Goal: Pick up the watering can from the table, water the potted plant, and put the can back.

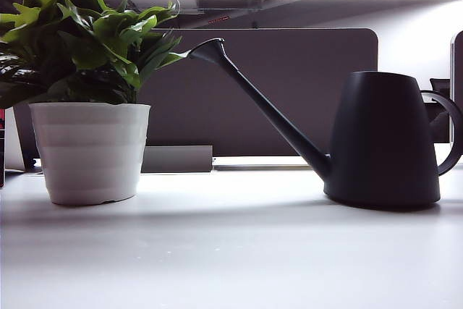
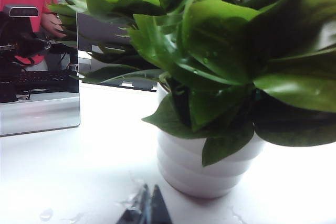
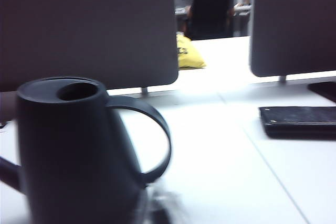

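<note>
White table (image 1: 231, 251) holds potted plant (image 1: 87, 99), watering can (image 1: 376, 139); both claws apparently closed.

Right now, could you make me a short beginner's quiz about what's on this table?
1. True or false: the watering can is tipped over the potted plant.
2. Which way does the can's spout point: A) toward the plant, B) away from it, C) straight down?
3. Fill in: the left end effector, low in front of the plant's white pot, looks ____.

Key:
1. False; the can stands upright on the table, apart from the plant.
2. A; the tip nearly reaches the leaves.
3. Shut. The right end effector is blurred beside the can's handle, gripping nothing.
</note>
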You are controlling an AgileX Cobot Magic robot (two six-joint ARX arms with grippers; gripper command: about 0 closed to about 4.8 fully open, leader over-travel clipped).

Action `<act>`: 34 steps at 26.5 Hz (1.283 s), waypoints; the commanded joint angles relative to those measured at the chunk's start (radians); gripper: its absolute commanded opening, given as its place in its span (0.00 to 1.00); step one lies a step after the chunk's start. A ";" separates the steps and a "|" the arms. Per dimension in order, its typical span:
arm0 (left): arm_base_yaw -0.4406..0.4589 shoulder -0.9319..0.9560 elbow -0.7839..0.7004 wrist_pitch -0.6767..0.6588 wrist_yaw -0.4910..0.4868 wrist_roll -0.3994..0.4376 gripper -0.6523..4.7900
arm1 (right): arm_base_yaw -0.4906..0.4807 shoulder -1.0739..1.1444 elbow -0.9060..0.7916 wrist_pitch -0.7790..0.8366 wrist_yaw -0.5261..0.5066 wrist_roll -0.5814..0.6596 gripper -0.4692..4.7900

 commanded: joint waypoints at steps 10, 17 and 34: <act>0.002 0.067 0.248 0.047 0.165 -0.198 0.11 | 0.001 0.308 0.558 -0.183 -0.093 -0.148 0.93; -0.047 0.264 0.394 0.052 0.244 -0.155 0.11 | 0.001 0.666 0.731 -0.219 -0.093 -0.345 0.99; -0.575 0.609 0.651 0.062 -0.030 0.031 0.11 | -0.060 1.086 0.719 -0.147 -0.083 -0.417 1.00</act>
